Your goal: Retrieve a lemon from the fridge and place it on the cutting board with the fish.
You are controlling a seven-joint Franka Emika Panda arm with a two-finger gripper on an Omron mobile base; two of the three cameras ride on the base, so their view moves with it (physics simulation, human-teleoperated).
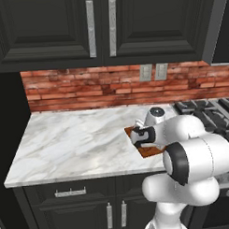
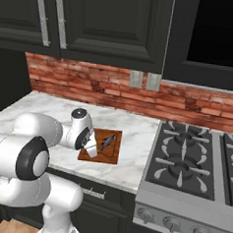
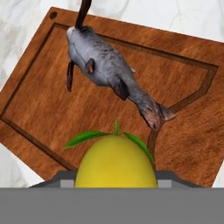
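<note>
Lemon [image 3: 116, 161] in gripper [image 3: 116, 181] above cutting board [image 3: 39, 109]; fish [image 3: 107, 72] ahead.

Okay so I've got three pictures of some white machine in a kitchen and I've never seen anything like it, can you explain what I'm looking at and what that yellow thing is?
It is a computer-rendered kitchen with a white robot arm. Two pictures come from cameras riding behind the arm, one to its left and one to its right, looking down over it at a marble counter next to a stove. The third comes from a camera on the arm's hand, looking along its gripper. On the counter lies a reddish-brown cutting board with a grey fish on it. The yellow thing is a lemon with green leaves, sitting right at the gripper and hanging over the board, so the gripper appears to be holding it. The finger tips themselves show at either side of the fruit.
</note>
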